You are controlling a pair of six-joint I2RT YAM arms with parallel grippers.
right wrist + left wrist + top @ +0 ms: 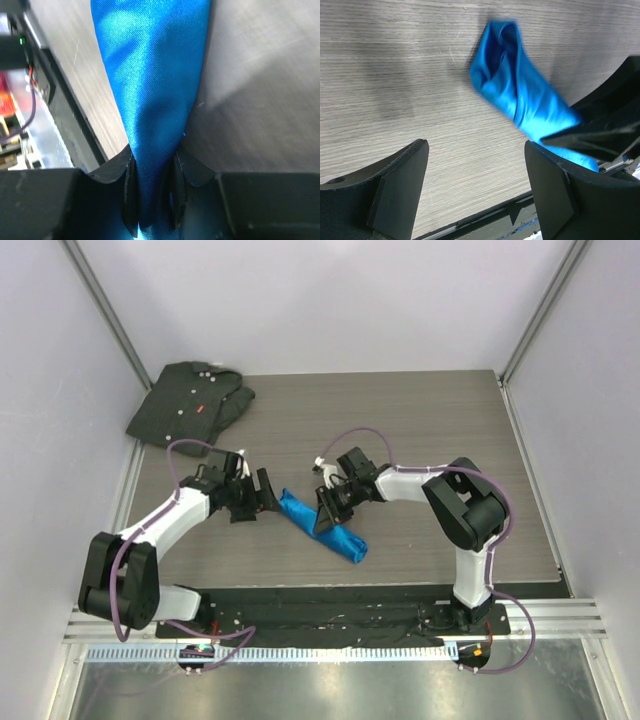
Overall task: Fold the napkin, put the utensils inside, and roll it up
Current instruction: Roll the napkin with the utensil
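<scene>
We find the left gripper [262, 492] spread wide and holding nothing, just beside the left end of the bright blue shiny cloth napkin [349, 544] — a long bundle lying diagonally on the grey wood-grain table [430, 420]. The right gripper [152, 200] is closed narrow, pinching the bundle.

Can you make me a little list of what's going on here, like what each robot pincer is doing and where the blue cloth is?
napkin: bright blue, bunched into a long roll, lying on the table
left pincer: open, empty, just beside one end of the napkin
right pincer: shut on the napkin, blue cloth squeezed between its fingers
shirt: dark, folded, at the far left corner of the table
</scene>
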